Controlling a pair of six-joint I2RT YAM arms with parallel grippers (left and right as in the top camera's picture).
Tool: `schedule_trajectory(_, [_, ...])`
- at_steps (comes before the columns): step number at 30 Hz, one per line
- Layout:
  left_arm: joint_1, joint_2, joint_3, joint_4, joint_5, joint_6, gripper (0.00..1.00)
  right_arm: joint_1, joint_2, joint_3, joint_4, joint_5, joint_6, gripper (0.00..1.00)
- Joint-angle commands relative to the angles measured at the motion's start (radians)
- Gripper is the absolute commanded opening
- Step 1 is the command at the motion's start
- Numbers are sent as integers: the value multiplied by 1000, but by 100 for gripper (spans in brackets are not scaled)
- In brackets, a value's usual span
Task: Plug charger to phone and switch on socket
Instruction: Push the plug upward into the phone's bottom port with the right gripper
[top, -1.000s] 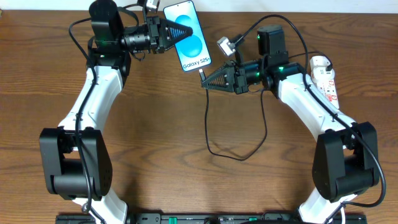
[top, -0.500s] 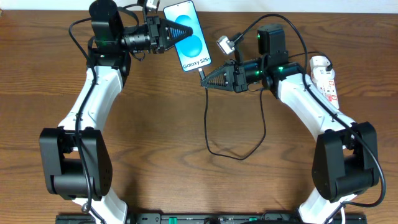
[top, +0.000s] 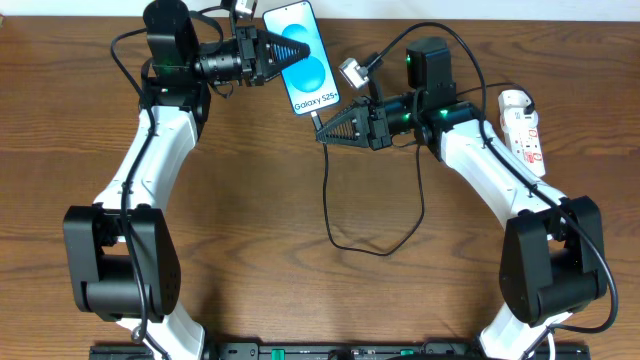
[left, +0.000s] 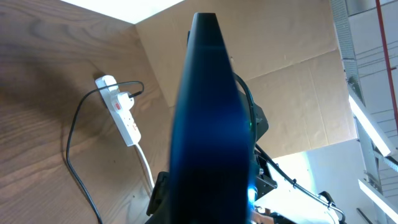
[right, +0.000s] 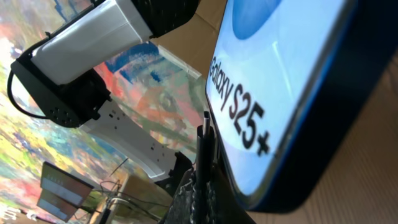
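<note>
Right gripper (top: 322, 136), jaws clamped on the charger (top: 326, 200) tip, is edging left beneath the phone (top: 313, 75), which the left gripper (top: 298, 50) is pinching above the table's (top: 250, 220) far edge; connector seemingly not seated yet. Socket (top: 526, 128) is waiting by the right edge.

Dark wood-grain table (top: 260, 200); brown cardboard wall (left: 298, 81) behind

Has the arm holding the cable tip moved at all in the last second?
Yes. The right gripper, holding the charger, has slid left, away from the socket and closer to the bottom edge of the phone, which stayed put.
</note>
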Motion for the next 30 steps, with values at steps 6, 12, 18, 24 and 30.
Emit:
schedule_trajectory(6, [0,-11,9,11,-1,-2,8,-10,2,2,-2,-6,17,1])
schedule_trajectory(12, [0,-11,9,11,-2,-2,7,-25,2,1,-2,-7,17,1])
schedule_trajectory(18, [0,-11,9,11,-2,-2,7,-27,2,0,-3,-15,17,1])
schedule_trajectory(24, [0,-11,9,11,-1,-2,7,-27,2,-2,-3,-16,16,1])
schedule_trajectory(30, [0,-11,9,11,-1,-2,7,-27,2,-2,-19,-18,16,1])
